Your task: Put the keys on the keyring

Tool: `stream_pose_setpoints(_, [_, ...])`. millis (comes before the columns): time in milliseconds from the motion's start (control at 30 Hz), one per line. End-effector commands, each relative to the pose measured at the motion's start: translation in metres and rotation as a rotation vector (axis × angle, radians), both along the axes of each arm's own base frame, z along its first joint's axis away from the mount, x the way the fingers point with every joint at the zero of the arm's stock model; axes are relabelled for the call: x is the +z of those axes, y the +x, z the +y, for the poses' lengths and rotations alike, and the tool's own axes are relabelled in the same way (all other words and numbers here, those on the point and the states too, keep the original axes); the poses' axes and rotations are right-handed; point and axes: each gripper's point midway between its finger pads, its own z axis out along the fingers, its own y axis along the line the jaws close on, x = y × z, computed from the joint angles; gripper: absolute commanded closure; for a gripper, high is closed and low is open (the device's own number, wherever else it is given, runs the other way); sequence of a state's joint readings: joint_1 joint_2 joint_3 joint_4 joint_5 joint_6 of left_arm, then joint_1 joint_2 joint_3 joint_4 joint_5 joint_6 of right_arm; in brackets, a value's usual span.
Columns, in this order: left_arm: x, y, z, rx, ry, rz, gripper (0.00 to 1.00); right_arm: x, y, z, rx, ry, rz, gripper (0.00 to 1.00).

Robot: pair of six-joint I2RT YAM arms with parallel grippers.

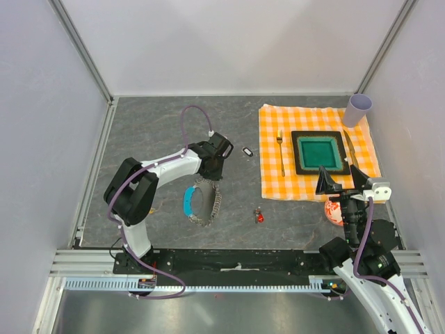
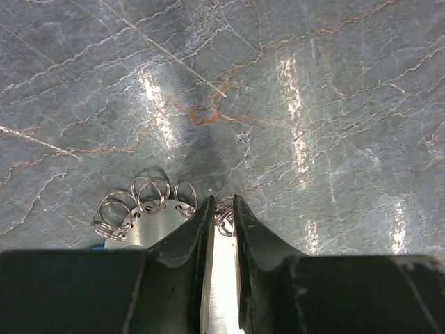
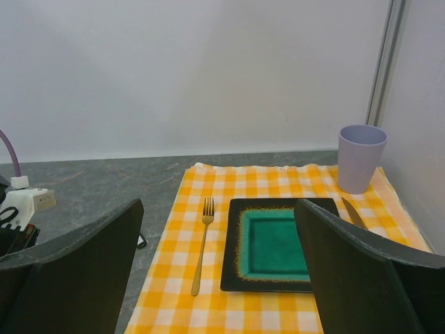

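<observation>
The keyring lies on the grey table as a flat metal plate [image 1: 211, 206] with small wire rings along its edge and a curved blue piece [image 1: 188, 200]. My left gripper [image 1: 208, 174] is at the plate's far end, jaws nearly together on the rings. In the left wrist view, wire coils [image 2: 142, 198] and the round silver plate [image 2: 151, 224] lie left of the gripper [image 2: 222, 207], and coils sit between the fingertips. The key [image 1: 259, 216], tiny with a red head, lies alone on the table right of the plate. My right gripper [image 1: 342, 182] is open and empty, raised near the cloth's front edge.
An orange checked cloth [image 1: 274, 184] holds a gold fork [image 1: 281, 153], a green square plate [image 1: 319, 152], a knife [image 1: 350, 149] and a lilac cup [image 1: 359, 109]. A black-and-white fob [image 1: 247, 151] lies left of the cloth. A red-and-white round object [image 1: 333, 211] sits below my right gripper.
</observation>
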State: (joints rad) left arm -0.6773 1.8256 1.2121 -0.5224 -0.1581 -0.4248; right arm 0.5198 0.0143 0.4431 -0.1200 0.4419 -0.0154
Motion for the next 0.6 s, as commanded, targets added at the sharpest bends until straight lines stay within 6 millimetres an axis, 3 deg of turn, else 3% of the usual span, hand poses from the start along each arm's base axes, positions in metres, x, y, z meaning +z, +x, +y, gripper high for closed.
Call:
stream_pose_setpoints(0, [0.005, 0.002, -0.007, -0.042, -0.014, 0.005, 0.76, 0.008, -0.002, -0.001, 0.0, 0.009, -0.037, 0.02])
stream_pose_setpoints(300, [0.021, -0.004, 0.001, -0.02, -0.021, -0.012, 0.64, 0.008, -0.002, -0.001, 0.002, 0.011, -0.037, 0.02])
stream_pose_setpoints(467, [0.037, 0.009, 0.03, 0.122, 0.023, -0.093, 0.64, 0.008, -0.002, -0.001, 0.003, 0.013, -0.038, 0.02])
stream_pose_setpoints(567, [0.035, 0.014, 0.041, 0.162, 0.028, -0.098, 0.64, 0.009, -0.002, 0.0, 0.004, 0.011, -0.039, 0.02])
